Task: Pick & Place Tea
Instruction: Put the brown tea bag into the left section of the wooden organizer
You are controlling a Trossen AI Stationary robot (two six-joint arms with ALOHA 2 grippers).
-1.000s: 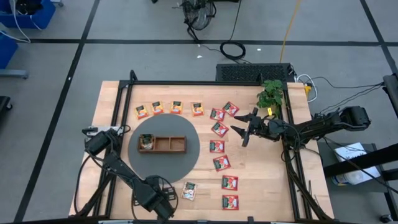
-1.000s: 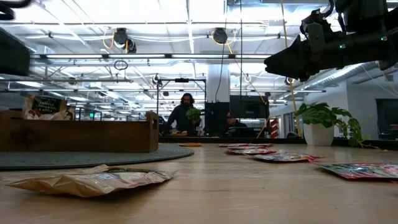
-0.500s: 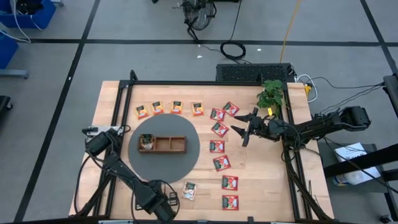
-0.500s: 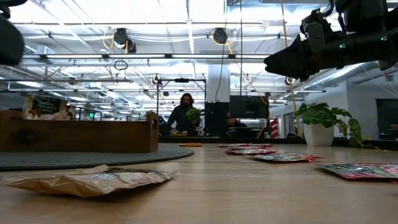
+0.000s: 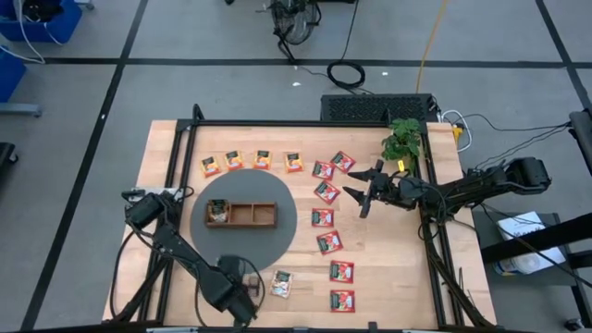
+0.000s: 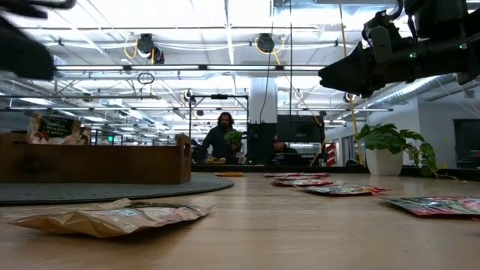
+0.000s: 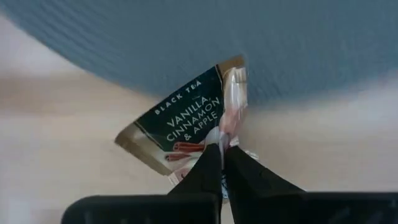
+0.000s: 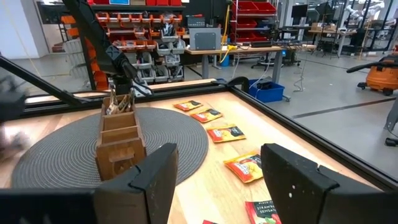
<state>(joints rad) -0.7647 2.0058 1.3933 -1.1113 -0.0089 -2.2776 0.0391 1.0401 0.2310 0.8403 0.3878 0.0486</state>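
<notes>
- My left pincer (image 5: 248, 279) is at the near edge of the bench (image 5: 166, 157), just beside the rim of the round grey mat (image 5: 287, 236). Its two fingers are pressed together with the edge of a tea packet between them.
- The thing I am after is the white-and-green packet (image 5: 281, 284). It is held just above the bench, by the rim of the mat, and my left fingers pinch it.
- In the left wrist view my fingers are shut on this packet, so I judge that my left pincer grips it.
- The relation that matters: the packet is held in the left pincer. In the left wrist view its edge sits between my closed fingertips (image 7: 211, 165).
- The packet is nearly square, so it has no real long axis. It is turned, with one crimped edge between my fingers.
- I think the next move needs the fingers to stay shut on that edge.
- The left arm is clearly the nearer one. My right pincer (image 5: 365, 196) waits far across the bench above the red packets (image 5: 323, 217), with its fingers wide apart and empty.
- The wooden tray (image 5: 242, 215) stands on the mat, beyond the packet, with something already in its left compartment.
- The orange packets (image 5: 248, 161) lie in a row at the far side of the bench.
</notes>
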